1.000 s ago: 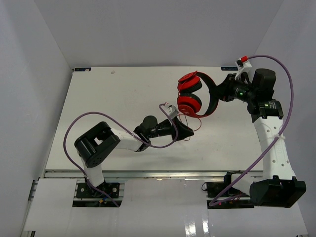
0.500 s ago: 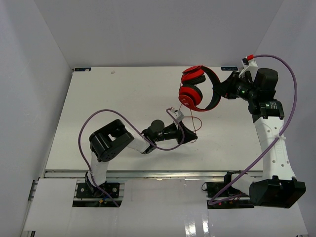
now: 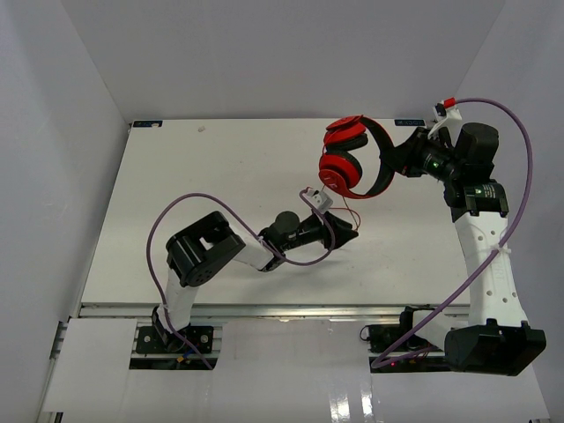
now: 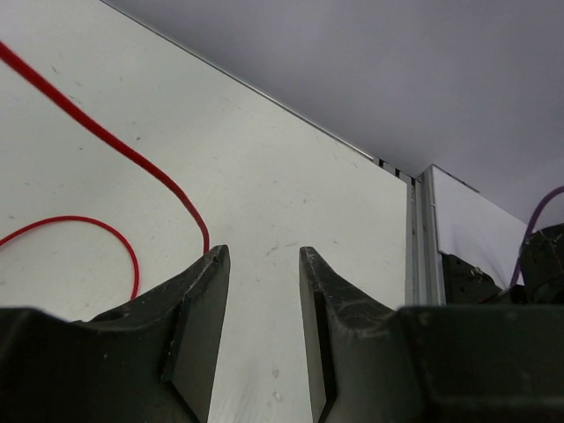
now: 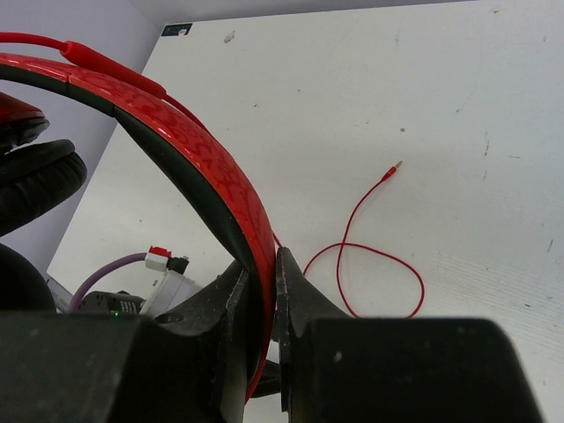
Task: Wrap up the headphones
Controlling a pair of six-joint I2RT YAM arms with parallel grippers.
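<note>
The red headphones (image 3: pixel 351 160) hang above the table's far right, earcups stacked to the left. My right gripper (image 3: pixel 398 159) is shut on their red and black headband (image 5: pixel 203 150), which fills the gap between its jaws (image 5: pixel 264 264). The thin red cable (image 3: pixel 351 214) drops from the earcups and lies in a loop (image 5: pixel 374 256) on the table, its plug (image 5: pixel 397 165) free. My left gripper (image 3: pixel 349 236) sits low over the table by that cable. Its jaws (image 4: pixel 262 264) stand open with nothing between them, and the cable (image 4: pixel 106 137) runs just past the left fingertip (image 4: pixel 216 260).
The white table (image 3: pixel 176 176) has grey walls on three sides and a rail along its near edge (image 3: pixel 264 308). Purple robot cables arc over the left arm (image 3: pixel 176 216) and the right arm (image 3: pixel 515 150). The table's right edge (image 4: pixel 414 229) shows in the left wrist view.
The right gripper has held the headphones almost still. The left arm has drawn in to the right, its gripper sliding slightly right and lower.
</note>
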